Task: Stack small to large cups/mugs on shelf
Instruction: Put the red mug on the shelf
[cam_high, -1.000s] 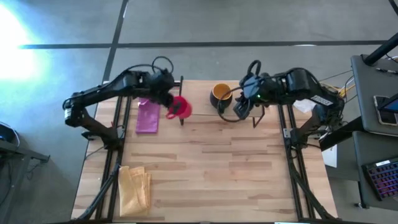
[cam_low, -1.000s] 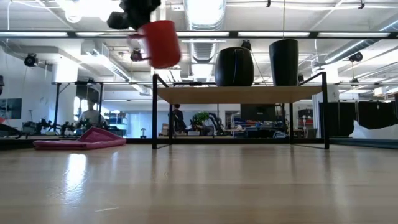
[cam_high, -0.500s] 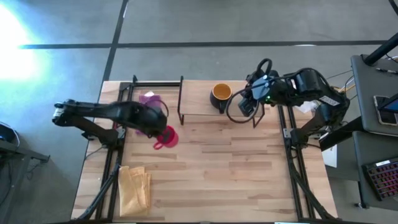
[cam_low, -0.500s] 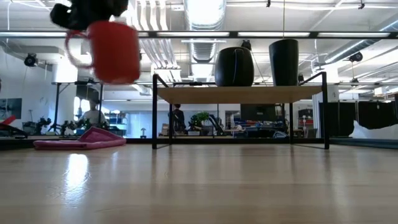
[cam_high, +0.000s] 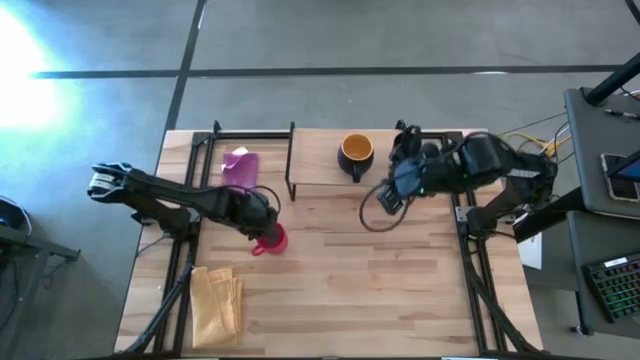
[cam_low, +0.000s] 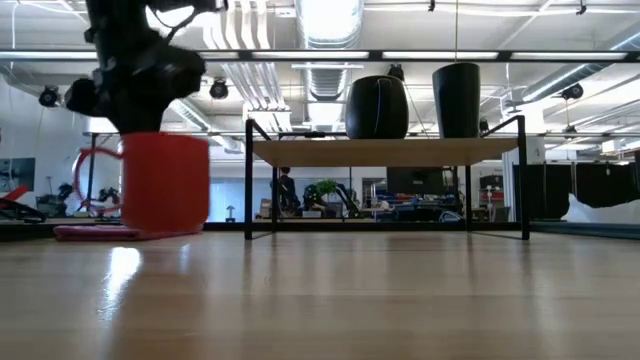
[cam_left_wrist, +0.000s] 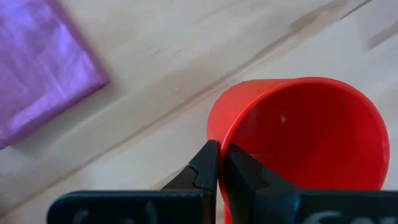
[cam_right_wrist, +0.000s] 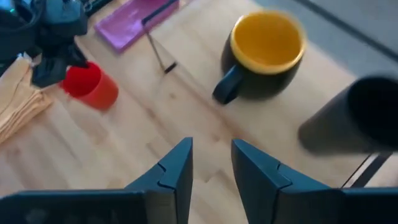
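- High view: left gripper pinches the red mug by its rim (mug just above the tabletop).
- Right gripper, fingers apart, hangs beside the shelf.

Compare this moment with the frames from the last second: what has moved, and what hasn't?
The left hand, shut on the red mug's rim, carried it from beside the shelf out toward the table's front and down, close to the tabletop. The right hand, open, drew back off the shelf. The yellow mug, black cup, purple cloth and yellow cloth stayed put.
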